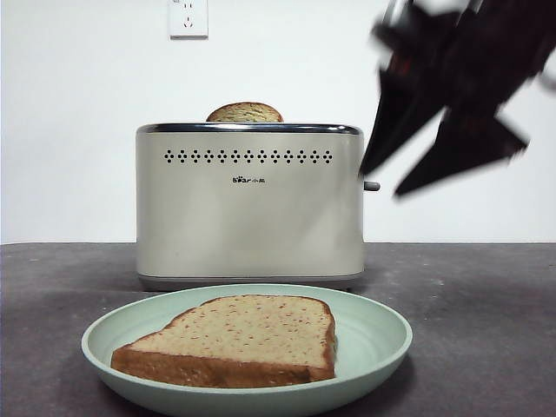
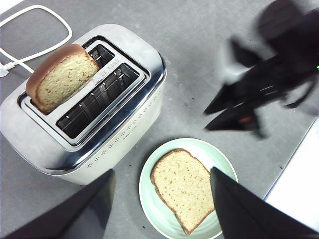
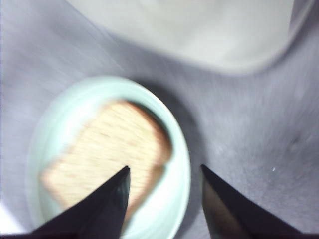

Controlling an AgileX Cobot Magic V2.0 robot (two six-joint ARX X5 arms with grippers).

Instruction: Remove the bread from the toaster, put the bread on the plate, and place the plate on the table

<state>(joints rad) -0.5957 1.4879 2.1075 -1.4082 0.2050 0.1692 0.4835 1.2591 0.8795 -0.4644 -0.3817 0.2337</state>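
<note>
Lying flat on the plate point(image 1: 382, 334), the bread point(image 1: 234, 339) sits below the empty right pincer point(image 1: 439, 156).

The right gripper point(image 1: 445, 161) is seen in the upper right of the front view, dark and blurred, its two pointed jaws spread apart and angled down toward the lower left. The same gripper point(image 2: 232, 113) is shown in the right half of the left wrist view, again blurred, with its arm rising toward the upper right corner. In the right wrist view its jaws are parted, a wide gap being left between them. The left gripper point(image 2: 162, 199) is held high, and its jaws are likewise set wide apart with nothing between them.
</note>
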